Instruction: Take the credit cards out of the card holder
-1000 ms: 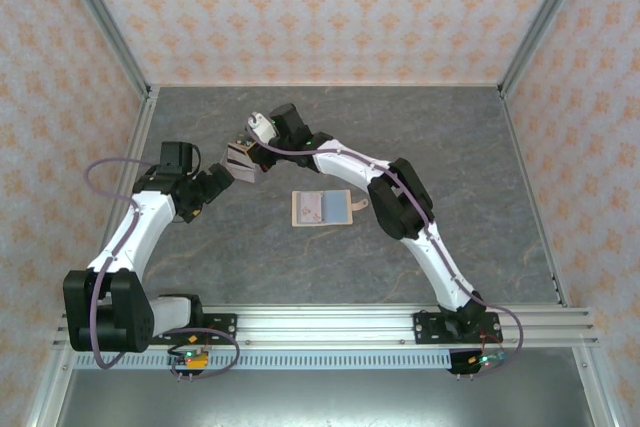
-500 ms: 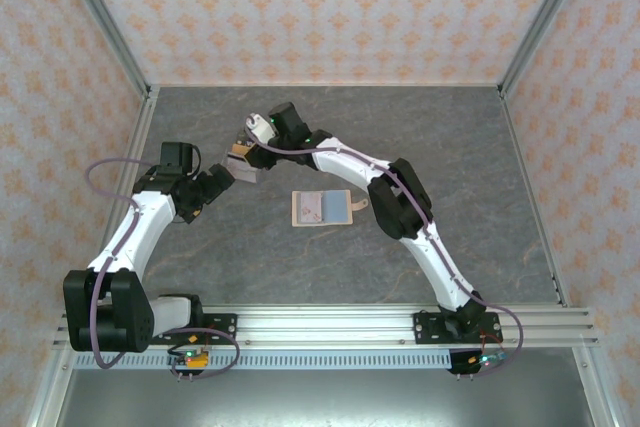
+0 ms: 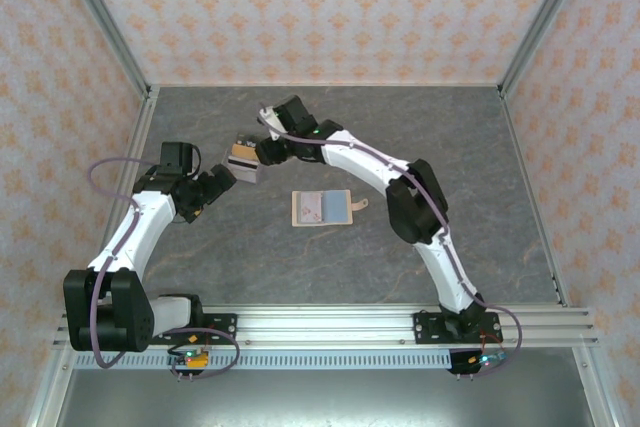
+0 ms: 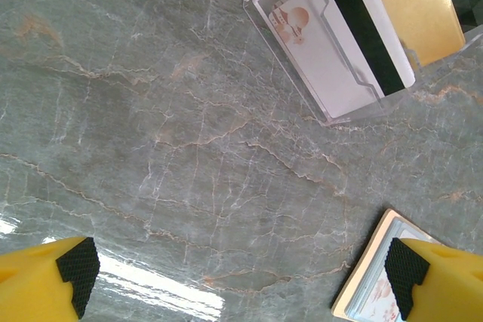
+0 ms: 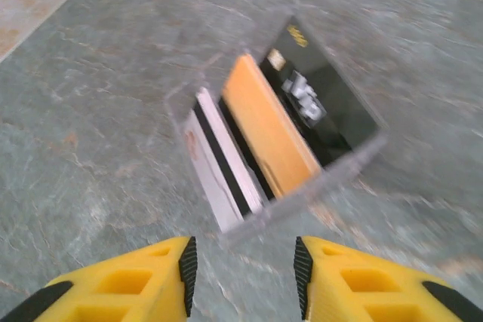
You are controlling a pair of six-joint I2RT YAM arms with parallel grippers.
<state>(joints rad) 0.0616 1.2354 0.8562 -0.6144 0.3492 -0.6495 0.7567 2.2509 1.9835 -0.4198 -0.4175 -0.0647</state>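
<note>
— How far along are you?

— My right claw (image 5: 241,269) is hovering half-open and empty just beside the clear tray (image 5: 362,152), where three credit cards (image 5: 268,130) are lying. My left claw (image 4: 241,273) is gaping wide, empty. The card holder (image 3: 320,208) is lying spread on the table (image 3: 450,137); I'm judging little is remaining inside.

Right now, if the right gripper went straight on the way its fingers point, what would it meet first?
Probably the near edge of the clear plastic tray holding white, orange and black cards; depth unclear.
</note>
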